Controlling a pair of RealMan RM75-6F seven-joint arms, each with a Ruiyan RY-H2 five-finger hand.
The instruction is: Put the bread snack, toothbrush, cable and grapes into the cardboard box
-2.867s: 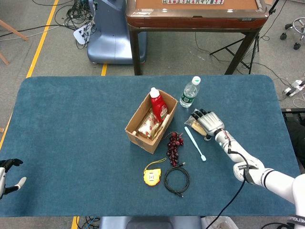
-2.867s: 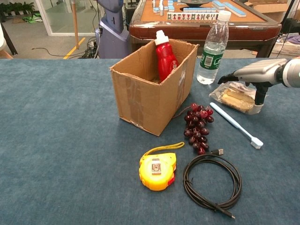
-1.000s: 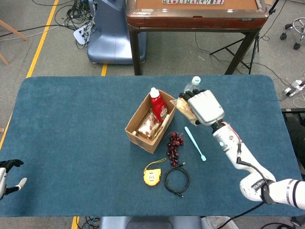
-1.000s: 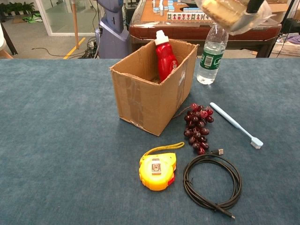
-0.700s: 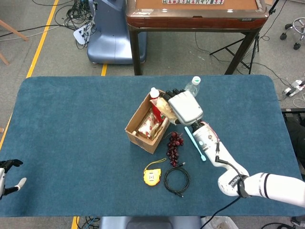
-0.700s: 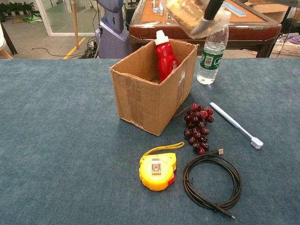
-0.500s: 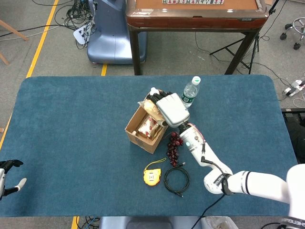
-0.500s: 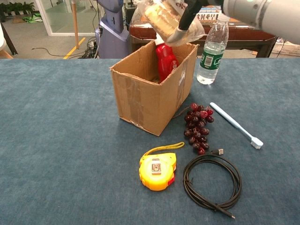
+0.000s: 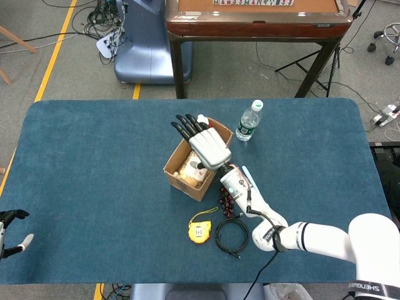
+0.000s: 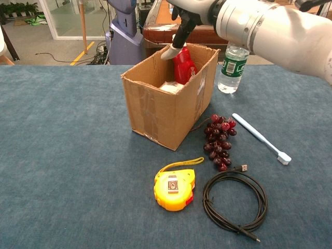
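The open brown corrugated cardboard box [image 10: 166,101] stands on the blue felt-like tabletop [image 10: 67,155], its taped front face creased. Inside it a red plastic squeeze bottle with a white cap [image 10: 182,63] leans against the far wall, and the bread snack in its clear crinkled wrapper [image 9: 190,167] lies on top of another packet beside it; from the chest view only a pale corner of the wrapper shows above the rim.

The right hand [image 9: 201,142], grey-backed with black fingers [image 9: 185,126], hovers over the box opening with fingers spread apart and nothing in them. The left hand [image 9: 12,232] sits at the near left edge of the table, partly cut off; its fingers are part-open and empty.

Outside the box, just beside its right corner, lies the bunch of dark red, glossy round grapes [image 10: 219,140]. Further right is the slim pale blue plastic toothbrush [image 10: 258,136], lying flat at a slant. The thin black cable coiled in a loop [image 10: 234,203] lies near the grapes, its plug end almost touching them. A rounded yellow tape measure [image 10: 175,188] rests left of the coil. A clear ribbed plastic water bottle with a green label [image 10: 234,58] stands upright behind the box.
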